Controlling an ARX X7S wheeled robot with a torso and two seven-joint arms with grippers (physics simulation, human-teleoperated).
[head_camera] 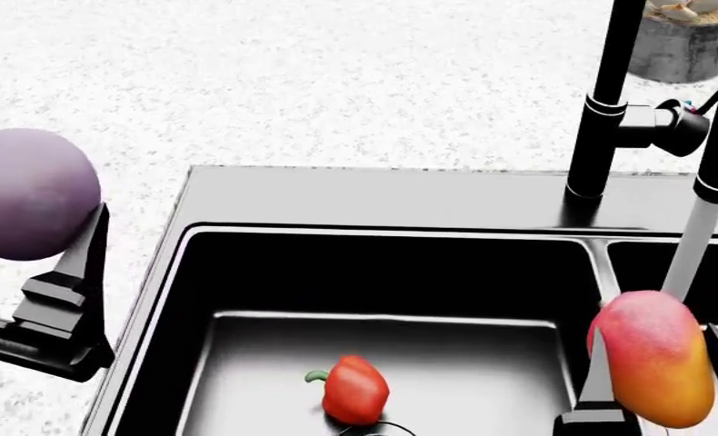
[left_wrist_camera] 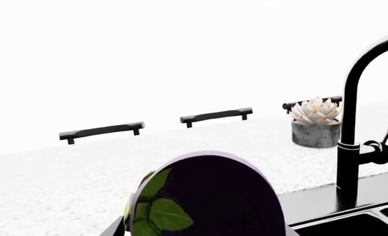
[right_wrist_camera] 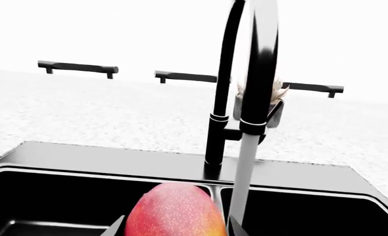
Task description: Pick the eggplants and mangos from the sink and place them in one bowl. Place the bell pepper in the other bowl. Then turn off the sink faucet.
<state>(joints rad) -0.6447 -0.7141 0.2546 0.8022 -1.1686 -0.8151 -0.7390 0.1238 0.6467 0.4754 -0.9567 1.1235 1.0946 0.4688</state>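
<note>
Head view: black double-basin sink (head_camera: 372,195) held only the bell pepper (head_camera: 354,389), lying on the left basin floor right by the drain. Eggplant (head_camera: 25,193) was out of the sink, held up over the speckled countertop (head_camera: 334,82) off the sink's left edge, left gripper (head_camera: 44,263) closed on it; one finger (head_camera: 74,272) showed against its side. Mango (head_camera: 653,357) was clamped in the right gripper (head_camera: 656,400), raised over the centre divider. Water stream (head_camera: 696,243) ran from the spout just beside the mango, so the sink faucet (head_camera: 602,100) was on; lever handle (head_camera: 668,125) stuck out to the side. Potted succulent (head_camera: 693,32) stood behind the faucet on the counter. Left wrist view: eggplant filled the foreground, green calyx (left_wrist_camera: 158,209) visible; three dark handles, e.g. (left_wrist_camera: 102,131), were on the white wall behind the counter.
</note>
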